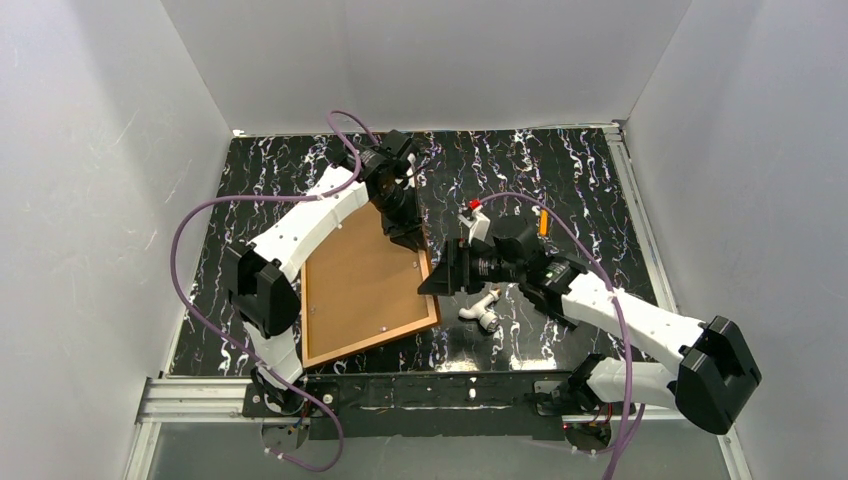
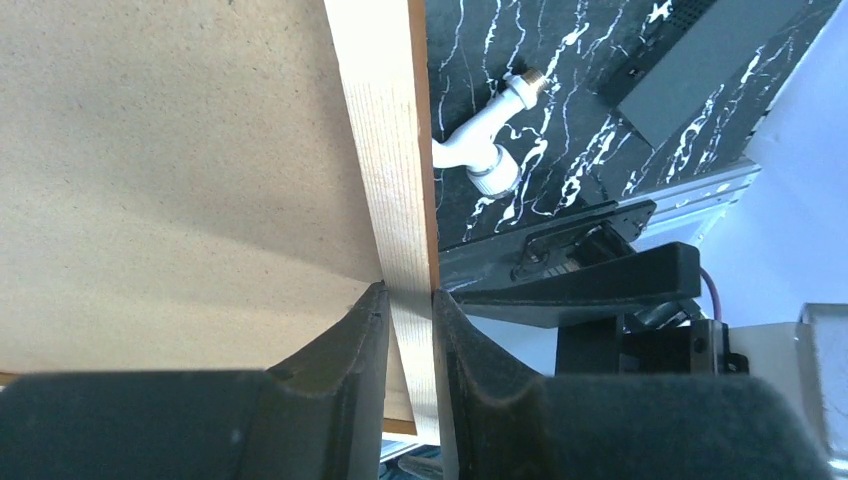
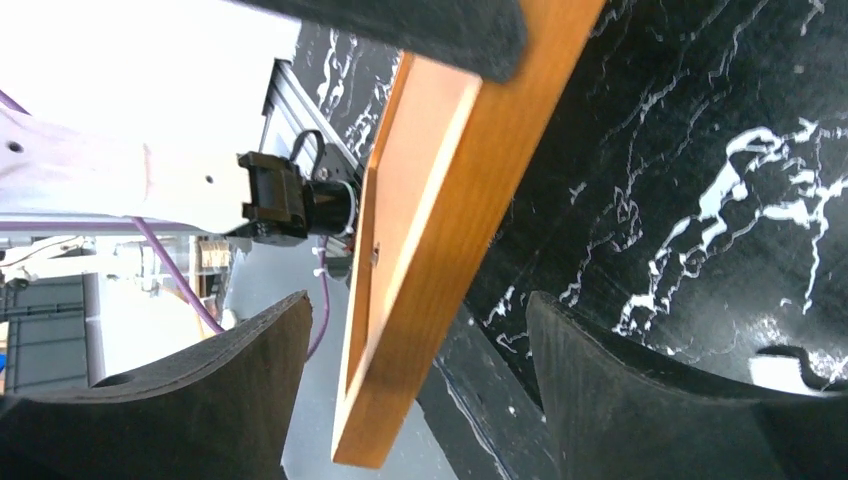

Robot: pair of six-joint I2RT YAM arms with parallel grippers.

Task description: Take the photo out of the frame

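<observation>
The black marbled table [image 1: 560, 180] carries everything. On it, at about 8 o'clock from its centre, lies the frame [image 1: 365, 290], with its tan cork-like back board [image 2: 170, 170] facing up. Its 1 o'clock corner seems a little raised, but I cannot be sure. The photo is not visible in any view. I judge it sits inside, under the board, face down.

The left gripper [image 1: 400, 225] is partway along the frame's 3 o'clock side. In its wrist view its jaws are nearly closed and pinch the thin wooden rail from both sides. The right gripper [image 1: 440, 278] is at the frame's 3 o'clock side. Its jaws stand wide, the rail passes between them, and they hold nothing. A white plastic fitting [image 1: 480, 308] lies just beside the frame's 4 o'clock corner, not touching it.

The frame looks stiff and light, and its rail is narrow and smooth, so a pinch across the rail may slip when the frame tips. A grip near a corner should be safer. The photo is paper, so it is probably very light, limp and easy to crease. It should be taken flat by a border edge, after the board is freed. A small fastener shows near the board's edge, too small to identify.
</observation>
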